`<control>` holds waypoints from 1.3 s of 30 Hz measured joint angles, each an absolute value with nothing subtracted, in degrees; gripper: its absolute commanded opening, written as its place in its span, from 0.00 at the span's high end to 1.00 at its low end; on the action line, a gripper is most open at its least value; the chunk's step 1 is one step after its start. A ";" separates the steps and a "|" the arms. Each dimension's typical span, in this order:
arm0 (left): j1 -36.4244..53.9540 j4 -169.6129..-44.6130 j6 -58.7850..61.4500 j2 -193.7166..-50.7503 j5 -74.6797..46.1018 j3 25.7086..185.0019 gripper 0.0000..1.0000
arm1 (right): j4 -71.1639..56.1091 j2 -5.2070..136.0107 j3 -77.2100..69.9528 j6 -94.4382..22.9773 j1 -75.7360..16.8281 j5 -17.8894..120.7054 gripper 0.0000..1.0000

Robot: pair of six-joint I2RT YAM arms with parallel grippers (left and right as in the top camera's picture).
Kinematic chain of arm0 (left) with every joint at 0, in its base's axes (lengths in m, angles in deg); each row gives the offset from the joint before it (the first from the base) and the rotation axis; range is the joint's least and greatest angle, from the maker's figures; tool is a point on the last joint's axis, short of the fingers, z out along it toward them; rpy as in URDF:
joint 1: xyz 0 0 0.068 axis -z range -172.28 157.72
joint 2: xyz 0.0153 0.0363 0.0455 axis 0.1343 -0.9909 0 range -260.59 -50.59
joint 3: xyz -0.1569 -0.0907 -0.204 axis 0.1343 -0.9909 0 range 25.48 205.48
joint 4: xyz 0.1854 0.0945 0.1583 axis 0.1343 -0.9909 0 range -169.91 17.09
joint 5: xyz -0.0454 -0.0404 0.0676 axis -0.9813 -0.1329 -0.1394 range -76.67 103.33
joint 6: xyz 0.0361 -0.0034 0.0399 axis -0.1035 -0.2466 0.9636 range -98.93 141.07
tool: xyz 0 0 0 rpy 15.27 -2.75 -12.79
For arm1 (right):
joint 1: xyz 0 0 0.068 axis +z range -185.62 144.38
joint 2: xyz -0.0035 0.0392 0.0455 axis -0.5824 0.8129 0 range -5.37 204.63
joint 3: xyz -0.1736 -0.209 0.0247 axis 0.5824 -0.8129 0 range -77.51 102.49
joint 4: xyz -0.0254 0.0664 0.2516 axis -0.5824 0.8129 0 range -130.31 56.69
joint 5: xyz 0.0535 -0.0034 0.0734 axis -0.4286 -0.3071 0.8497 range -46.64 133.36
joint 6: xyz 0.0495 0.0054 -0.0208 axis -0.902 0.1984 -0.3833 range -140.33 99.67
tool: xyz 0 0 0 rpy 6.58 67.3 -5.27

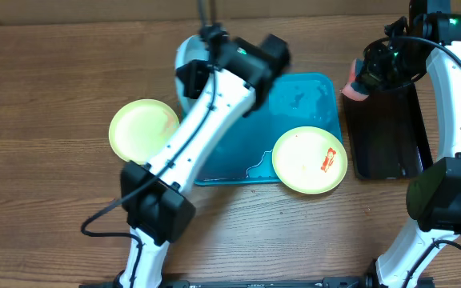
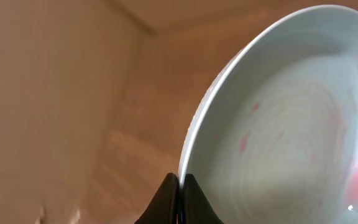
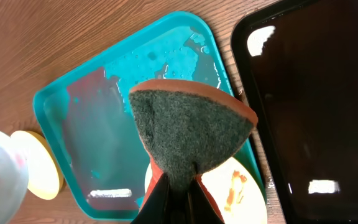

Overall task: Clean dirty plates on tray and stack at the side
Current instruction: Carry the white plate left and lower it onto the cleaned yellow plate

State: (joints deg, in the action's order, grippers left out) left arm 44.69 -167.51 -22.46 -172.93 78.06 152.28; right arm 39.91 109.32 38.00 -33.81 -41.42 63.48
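Overhead view: the tray (image 1: 302, 100) lies mid-table, teal, its floor wet and patchy. One yellow plate (image 1: 306, 160) with a green rim sits over the tray's near right corner, overhanging the rim. It carries a red smear right of its centre. A second yellow plate (image 1: 141, 128) lies flat on the table (image 1: 46, 80), left of the tray and apart from it; no clear smear can be made out on it. The blue plate (image 2: 291, 124) is off the table, held steeply tilted near the tray's far left corner and partly hidden by the left arm. The left wrist view shows faint pink streaks on its inner face.

Left tool (image 2: 180, 183): fingers nearly together, pinching the blue plate's rim between them.

Right tool (image 3: 179, 186): narrow, clamped on a sponge (image 3: 191, 130) with its green scouring face toward the camera and an orange body behind. In the overhead view it hangs above the far left corner of the black tray (image 1: 386, 136), which lies just right of the teal one.
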 measured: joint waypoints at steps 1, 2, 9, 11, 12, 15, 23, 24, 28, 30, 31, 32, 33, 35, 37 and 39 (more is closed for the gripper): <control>45.87 -167.25 -22.46 -172.93 79.89 152.28 0.96 | 39.89 109.35 38.00 -33.81 -41.42 63.48 0.96; 47.03 -166.99 -22.46 -172.93 81.71 152.28 0.96 | 39.89 109.35 38.00 -33.79 -41.42 63.48 0.96; 51.24 -166.09 -22.46 -172.93 89.44 152.28 0.96 | 39.89 109.35 38.00 -33.79 -41.42 63.46 0.96; 51.24 -166.09 -22.46 -172.93 90.49 152.28 0.96 | 39.89 109.32 38.00 -33.79 -41.42 63.48 0.96; 51.22 -166.09 -22.48 -172.93 91.00 152.28 0.96 | 39.89 109.32 38.00 -33.79 -41.42 63.46 0.96; 51.20 -166.09 -22.48 -172.93 91.83 152.28 0.96 | 39.91 109.35 38.00 -33.79 -41.42 63.44 0.96; 50.98 -166.09 -22.85 -172.93 90.56 152.28 0.96 | 39.93 109.35 38.00 -33.76 -41.42 63.46 0.96; 50.83 -166.09 -23.01 -172.93 89.29 152.28 0.96 | 39.89 109.35 38.00 -33.79 -41.42 63.48 0.96; 48.40 -166.60 -23.62 -172.93 78.91 152.28 0.96 | 40.24 109.35 38.00 -33.41 -41.42 63.48 0.96; 46.06 -167.67 -23.81 -172.93 72.68 152.28 0.96 | 40.33 109.32 38.00 -33.22 -41.42 63.46 0.96; 44.69 -168.28 -23.84 -172.93 69.66 152.28 0.96 | 40.31 109.35 38.00 -33.11 -41.42 63.46 0.96; 43.07 -168.96 -23.84 -172.93 66.56 152.28 0.96 | 40.35 109.32 38.00 -33.00 -41.42 63.48 0.96; 41.63 -169.37 -23.81 -172.93 63.89 152.28 0.95 | 40.37 109.35 38.00 -32.91 -41.42 63.48 0.96; 38.35 -169.46 -23.77 -172.93 58.41 152.28 0.95 | 40.46 109.35 38.00 -32.69 -41.42 63.44 0.96; 35.55 -169.57 -23.73 -172.93 54.15 152.28 0.95 | 40.46 109.35 38.00 -32.47 -41.42 63.48 0.95; 32.69 -169.57 -23.33 -172.84 50.19 152.28 0.95 | 40.53 109.35 38.00 -32.30 -41.42 63.48 0.95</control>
State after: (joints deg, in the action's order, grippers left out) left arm 32.69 -169.57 -23.33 -172.84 50.19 152.28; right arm 40.53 109.35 38.00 -32.30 -41.42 63.48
